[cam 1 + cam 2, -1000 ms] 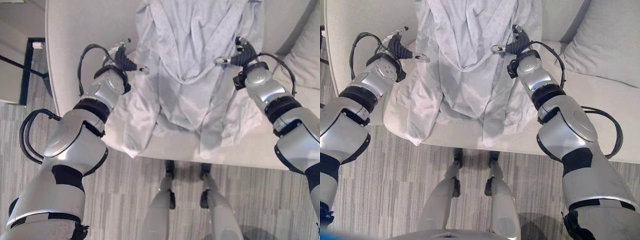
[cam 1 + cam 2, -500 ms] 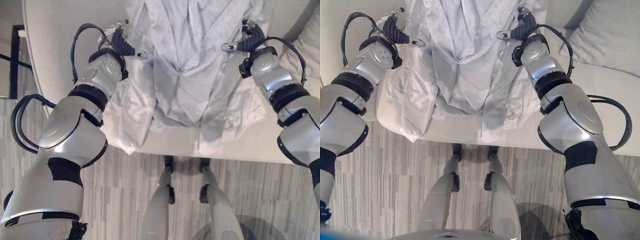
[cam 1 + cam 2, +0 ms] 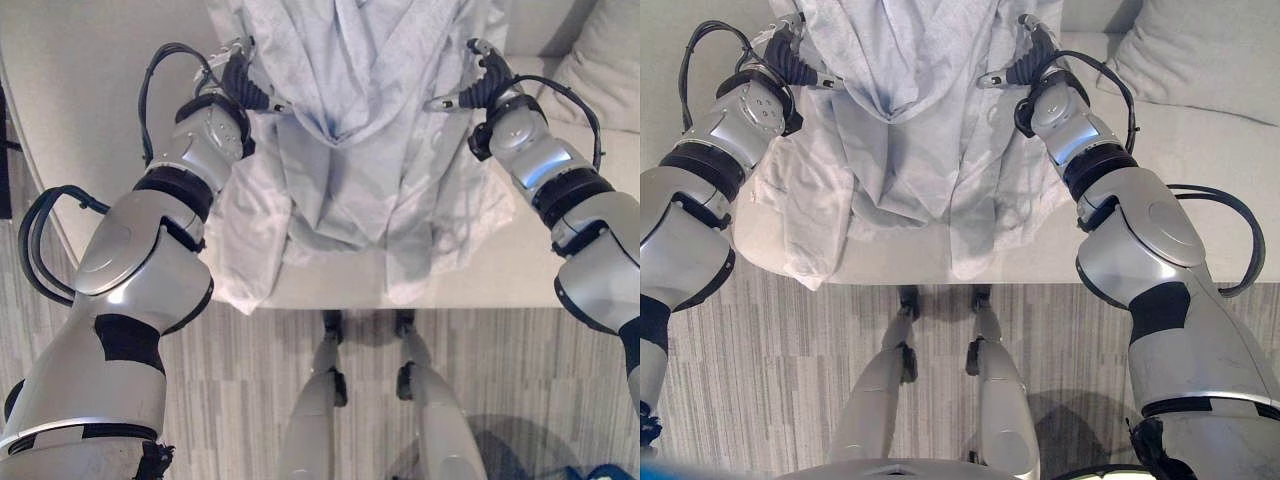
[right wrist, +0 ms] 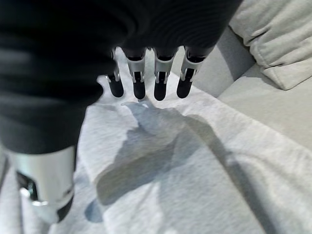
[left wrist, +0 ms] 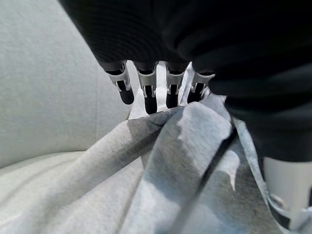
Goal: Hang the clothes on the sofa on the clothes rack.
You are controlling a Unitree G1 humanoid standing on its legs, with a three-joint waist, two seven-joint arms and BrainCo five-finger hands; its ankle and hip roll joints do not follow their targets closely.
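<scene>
Left hand [image 3: 243, 82]: at the garment's left shoulder edge; in its wrist view the fingers [image 5: 148, 92] are straight, dark tips at the raised cloth fold, thumb apart. Open, nothing clasped.
Garment [image 3: 365, 120]: pale grey robe-like piece, draped down the sofa [image 3: 90, 90] backrest, across the seat and over the front edge. It lies between the two hands.
Right hand [image 3: 478, 88]: at the garment's right shoulder edge; fingers [image 4: 161, 80] extended over flat cloth, thumb out to the side. Open, no hold.
Cushion [image 3: 1200, 60]: on the seat near the right arm, apart from the garment.
Step in hand (judgement): reaching for the two shoulders before a lift.
Doing it well (judgement): close both hands at matching height near the collar so the cloth rises level; gather a real fold rather than the surface layer, since thin fabric may slip; lift high enough for the hanging hem to clear the seat front.
Containers: none seen; the sofa seat carries only garment and cushion.
Clothes rack: cannot be placed from these views.
</scene>
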